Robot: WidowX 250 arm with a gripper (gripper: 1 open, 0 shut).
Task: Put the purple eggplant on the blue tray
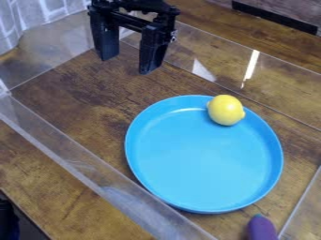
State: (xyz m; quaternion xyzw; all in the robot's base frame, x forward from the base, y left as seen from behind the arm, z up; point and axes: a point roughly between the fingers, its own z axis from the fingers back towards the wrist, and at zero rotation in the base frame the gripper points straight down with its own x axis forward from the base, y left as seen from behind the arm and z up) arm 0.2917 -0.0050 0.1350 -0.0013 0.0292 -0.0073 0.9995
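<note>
The blue tray [201,164] lies round and flat on the wooden table at the centre right of the camera view. A yellow lemon [226,110] rests on its far rim area. Only the tip of the purple eggplant [261,229] shows at the bottom edge, just off the tray's near right rim; its stem cap is out of frame. My black gripper [129,52] hangs at the top left, well away from both, pointing down with its fingers [152,54] spread open and nothing between them.
Clear plastic walls [63,155] enclose the table along the left, near and right sides. The wooden surface [75,94] between the gripper and the tray is bare.
</note>
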